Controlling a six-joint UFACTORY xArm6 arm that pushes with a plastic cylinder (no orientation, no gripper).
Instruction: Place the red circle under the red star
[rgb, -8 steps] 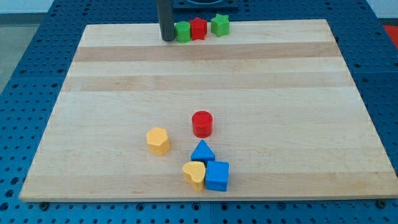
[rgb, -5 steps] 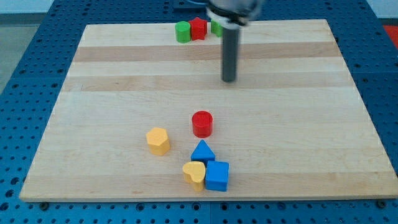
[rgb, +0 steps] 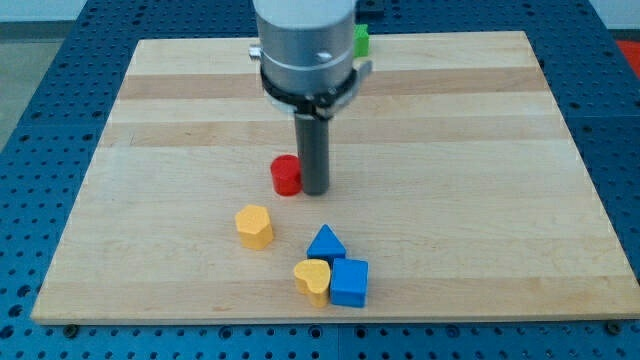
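The red circle (rgb: 286, 175) lies near the middle of the wooden board (rgb: 480, 200). My tip (rgb: 315, 190) stands right against its right side, touching it. The red star at the view's top edge is hidden behind the arm's body. Only a sliver of the green star (rgb: 361, 40) shows to the right of the arm.
A yellow hexagon (rgb: 254, 226) lies below and left of the red circle. A blue triangle (rgb: 325, 243), a yellow heart (rgb: 312, 278) and a blue cube (rgb: 349, 281) cluster near the view's bottom. The green circle at the top is hidden by the arm.
My tip came down from the upper board to the red circle's right side. The red circle has slid up and to the left of its earlier spot.
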